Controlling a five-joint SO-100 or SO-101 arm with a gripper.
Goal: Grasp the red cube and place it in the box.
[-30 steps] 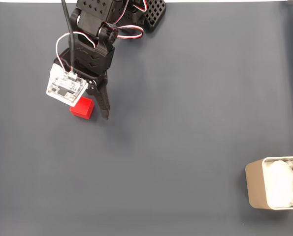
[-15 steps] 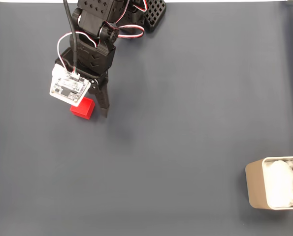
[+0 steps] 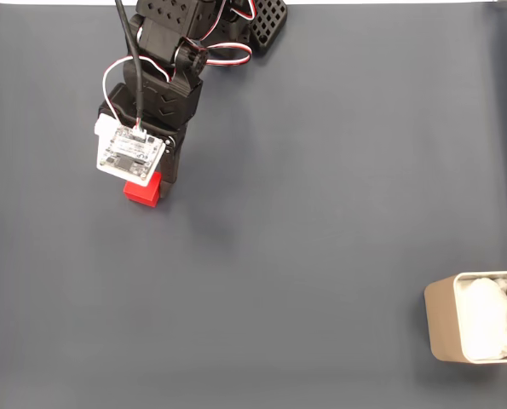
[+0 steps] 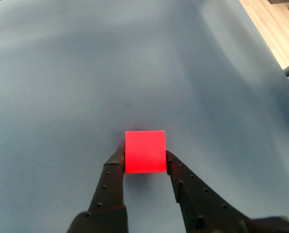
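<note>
In the fixed view, a dark blue-grey mat (image 3: 304, 213) covers nearly the whole picture, with a thin pale strip showing along the top edge. The black arm (image 3: 172, 60) comes in from about 12 o'clock and reaches down toward 10 o'clock of the mat. A small white circuit board (image 3: 130, 154) with red and white wires sits on top of the wrist. The gripper (image 3: 148, 192) is mostly hidden beneath it, with the red cube (image 3: 142, 192) peeking out just below the board, touching the black finger on its right side. The box (image 3: 445, 328) stands at about 4 o'clock, well apart from the cube, cut off by the right edge, with white crumpled lining (image 3: 489, 319) inside.

In the wrist view, the gripper (image 4: 145, 159) enters from 6 o'clock, its two black fingers (image 4: 112, 182) pressed against the left and right faces of the cube (image 4: 144, 151), clamped on it. The cube rests on the mat (image 4: 110, 73), which looks smooth and faintly glossy. At 1 to 2 o'clock, beyond the mat's edge, a light wooden floor (image 4: 273, 24) shows.
</note>
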